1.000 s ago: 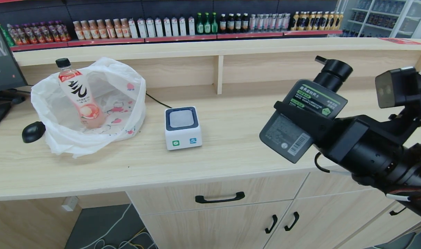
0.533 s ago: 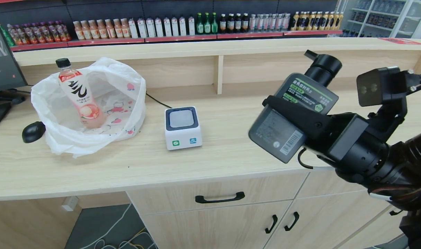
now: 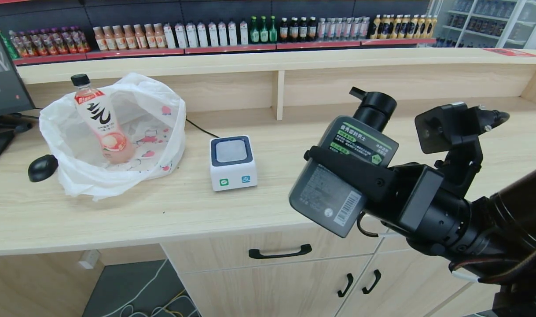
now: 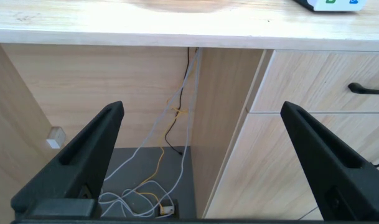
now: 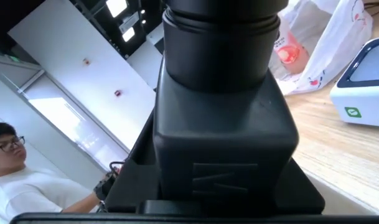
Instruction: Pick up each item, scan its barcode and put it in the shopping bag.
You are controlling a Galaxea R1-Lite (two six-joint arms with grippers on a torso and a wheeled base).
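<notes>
- right gripper (image 3: pixel 343 169) is clamping across the flat body of the dark pump bottle (image 3: pixel 325 200), holding it tilted in the air over the counter (image 3: pixel 118 211) front edge, just right of the scanner (image 3: pixel 232 162)
- bottle is looking like stiff plastic, probably hefty if full, with slick sides, so i'm guessing mid-body is the spot to hold, not the pump head
- left gripper (image 4: pixel 201 168) is hanging wide open with nothing in it, in front of the counter
- shopping bag (image 3: pixel 74 176) is sitting well left, with a peach drink bottle (image 3: pixel 101 123) standing in it

dark pump bottle (image 3: pixel 325 198) aloft, tilted; pink drink bottle (image 3: pixel 101 123) standing in bag (image 3: pixel 164 103)
</notes>
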